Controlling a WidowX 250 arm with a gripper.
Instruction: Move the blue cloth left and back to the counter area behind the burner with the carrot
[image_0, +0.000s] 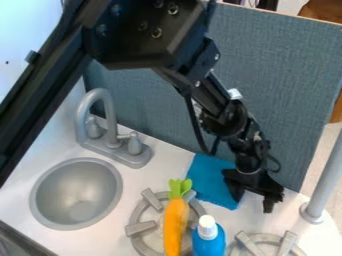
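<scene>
Near the foot of the blue-grey panel (280, 90), one blue cloth (208, 179) lies flat on the white table (160, 167), just behind the left-hand burner. The part I can see has its long axis running from the panel towards me, slanting a little to the right, with one corner pointing towards the blue bottle (209, 244). The black hand (253, 205) hangs over the cloth's right side, released and empty, its two fingers spread with a gap between them; whether the nearer one touches the cloth, I can't tell. I count one orange carrot (175, 222), laid lengthwise across the burner with its green top towards the panel, and one upright bottle with a white cap beside it. Two burners (139, 228) show, plus one round sink (77, 194), one tap (100, 95) with two handles, and one grey post (325, 182) at the right.
</scene>
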